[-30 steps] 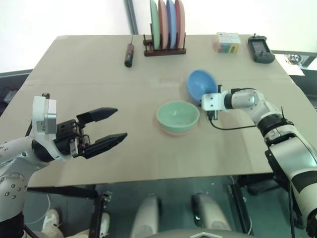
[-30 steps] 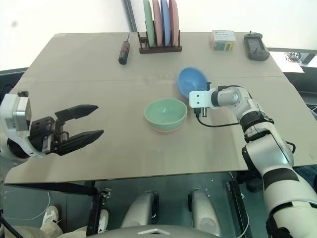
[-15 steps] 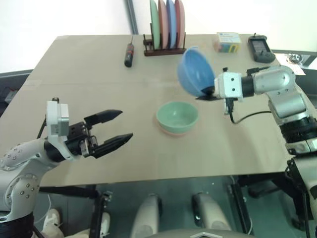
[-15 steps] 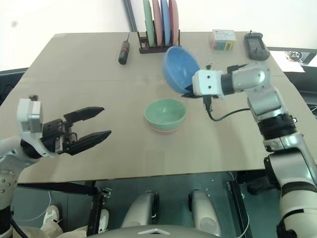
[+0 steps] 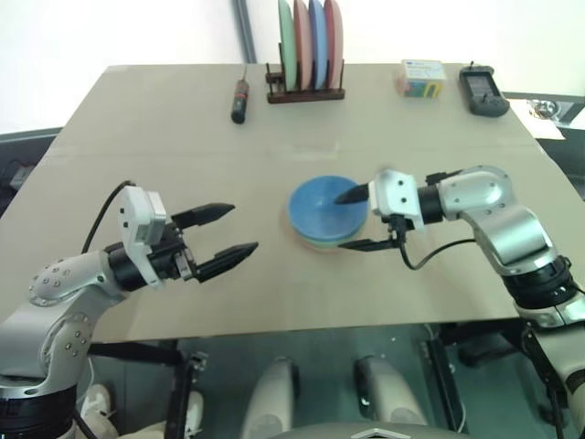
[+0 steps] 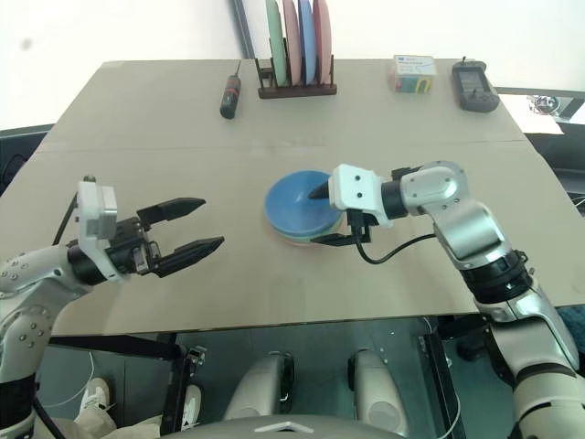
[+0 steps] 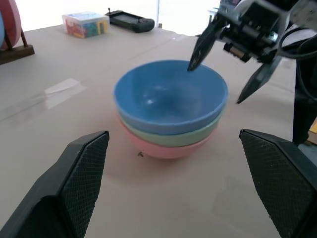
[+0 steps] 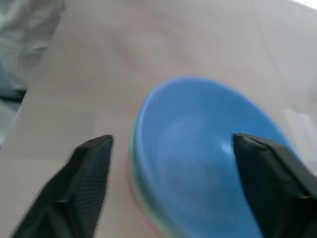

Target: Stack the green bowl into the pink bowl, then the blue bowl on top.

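Since a second ago the blue bowl (image 5: 327, 205) has left the right end effector (image 5: 357, 219), which carried it tilted above the bench (image 5: 183, 137); it now sits nested in the green bowl (image 7: 171, 136), itself in the pink bowl (image 7: 166, 148), and those fingers have spread apart.

Nearest, the left end effector (image 5: 224, 235) hangs over the front left of the bench, fingers spread and empty, pointing toward the stack from well apart. The right end effector is far closer: one fingertip over the blue rim, the other just outside the stack's near right side, not gripping. The stack lies straight ahead of it, to its left, so its way out looks to be back to the right.

All three bowls are round and matte, rims level and concentric, only thin green and pink bands showing under the blue. The task looks complete.

Farther back stand a screwdriver (image 5: 239, 99) and a rack of upright plates (image 5: 308, 50).
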Available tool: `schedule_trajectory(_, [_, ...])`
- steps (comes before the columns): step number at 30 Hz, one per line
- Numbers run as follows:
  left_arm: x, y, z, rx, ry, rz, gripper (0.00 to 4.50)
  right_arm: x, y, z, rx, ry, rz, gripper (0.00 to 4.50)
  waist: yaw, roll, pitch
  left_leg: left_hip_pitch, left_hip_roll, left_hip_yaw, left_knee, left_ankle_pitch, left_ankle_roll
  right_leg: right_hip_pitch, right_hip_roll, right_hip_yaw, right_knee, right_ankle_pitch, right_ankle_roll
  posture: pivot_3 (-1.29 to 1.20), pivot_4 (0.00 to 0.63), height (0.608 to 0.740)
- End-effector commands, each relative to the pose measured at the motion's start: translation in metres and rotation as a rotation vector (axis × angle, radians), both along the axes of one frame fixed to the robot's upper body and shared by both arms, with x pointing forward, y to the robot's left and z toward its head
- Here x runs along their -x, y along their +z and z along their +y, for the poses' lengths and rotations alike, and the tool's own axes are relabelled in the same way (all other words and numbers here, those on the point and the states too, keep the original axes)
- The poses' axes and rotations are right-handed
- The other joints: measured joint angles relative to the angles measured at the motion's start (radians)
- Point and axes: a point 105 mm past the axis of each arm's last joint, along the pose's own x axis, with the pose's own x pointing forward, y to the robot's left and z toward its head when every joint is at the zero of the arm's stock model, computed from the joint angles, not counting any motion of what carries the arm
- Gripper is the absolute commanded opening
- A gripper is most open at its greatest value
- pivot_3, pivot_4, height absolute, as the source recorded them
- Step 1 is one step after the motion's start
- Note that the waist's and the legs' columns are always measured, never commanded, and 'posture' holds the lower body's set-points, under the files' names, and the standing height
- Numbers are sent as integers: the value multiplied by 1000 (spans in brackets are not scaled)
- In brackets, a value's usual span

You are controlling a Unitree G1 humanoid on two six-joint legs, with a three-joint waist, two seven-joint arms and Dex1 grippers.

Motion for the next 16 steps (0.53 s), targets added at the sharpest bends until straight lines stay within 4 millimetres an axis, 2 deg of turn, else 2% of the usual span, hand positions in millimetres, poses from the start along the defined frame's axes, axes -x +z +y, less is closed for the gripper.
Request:
schedule_trajectory(1, [1, 6, 2, 4, 11, -84, 4500, 12, 25, -29, -106, -99, 16, 4491, 3, -1, 0, 0, 0, 0, 0, 0, 0, 0, 0, 0, 0, 0, 0, 0, 150, 740])
schedule_trajectory(6, [14, -5, 14, -4, 0, -3, 4500, 35, 10, -94, -88, -355, 90, 4491, 11, -1, -1, 0, 0, 1, -1, 0, 0, 1, -1, 0, -3, 0, 0, 0, 150, 740])
schedule_trajectory(10, [20, -9, 29, -49, 30, 40, 4500, 56, 13, -130, -124, -517, 120, 4491, 10, -1, -1, 0, 0, 2, -1, 0, 0, 0, 0, 1, -2, -1, 0, 0, 150, 740])
schedule_trajectory(12, [21, -10, 34, -70, 39, 45, 4500, 65, 13, -139, -127, -563, 129, 4491, 7, -1, -1, 2, 1, 2, 0, 0, 0, 1, 1, 1, -2, -3, 4, 0, 150, 740])
schedule_trajectory(16, [24, -11, 34, -81, 14, 77, 4500, 75, 13, -143, -140, -602, 137, 4491, 4, -1, -2, 3, 2, 3, 1, 0, 0, 1, 1, 1, -2, -3, 4, 0, 150, 740])
